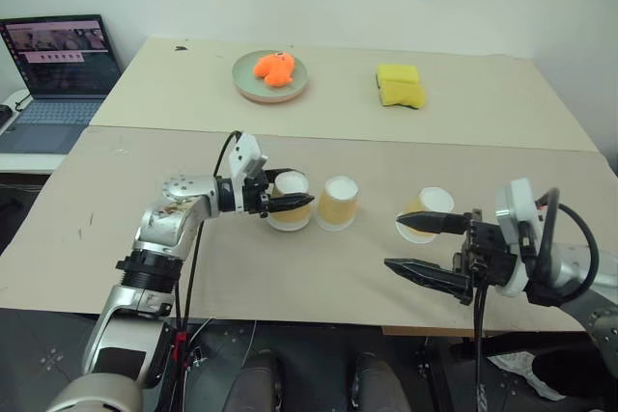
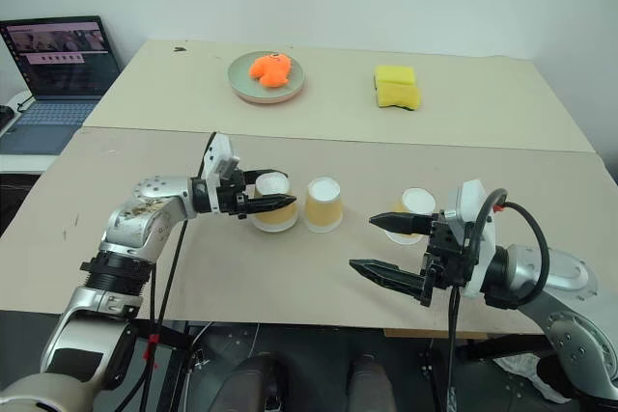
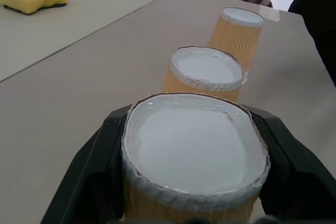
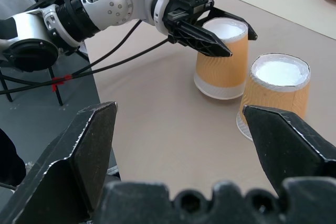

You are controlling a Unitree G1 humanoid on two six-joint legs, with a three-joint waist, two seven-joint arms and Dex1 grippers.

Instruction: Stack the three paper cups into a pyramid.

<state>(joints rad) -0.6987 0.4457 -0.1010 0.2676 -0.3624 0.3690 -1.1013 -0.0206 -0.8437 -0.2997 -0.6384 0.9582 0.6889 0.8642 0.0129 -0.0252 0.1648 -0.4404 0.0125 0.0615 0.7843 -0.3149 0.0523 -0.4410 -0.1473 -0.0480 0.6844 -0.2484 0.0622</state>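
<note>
Head views give me the long tan table first, with a green plate carrying an orange toy and the yellow sponge blocks on the far table, well beyond either set of jaws. A laptop sits off past my left arm.

All three paper cups stand upside down in a loose row. My left gripper has its fingers pinched around the first cup, one finger on each side just under the white base; the left wrist view shows that base pressed slightly oval between the pads. The second cup stands just beside it, past the fingertips, not touching that I can see. The third cup sits at the tip of one finger of my right gripper, whose jaws are spread wide with nothing between them.

I judge these cups very light, thin-walled and easy to crush or tip. I would grip high, near the stiffer base ring, with gentle pressure, and set down slowly. The pyramid is not yet built.
</note>
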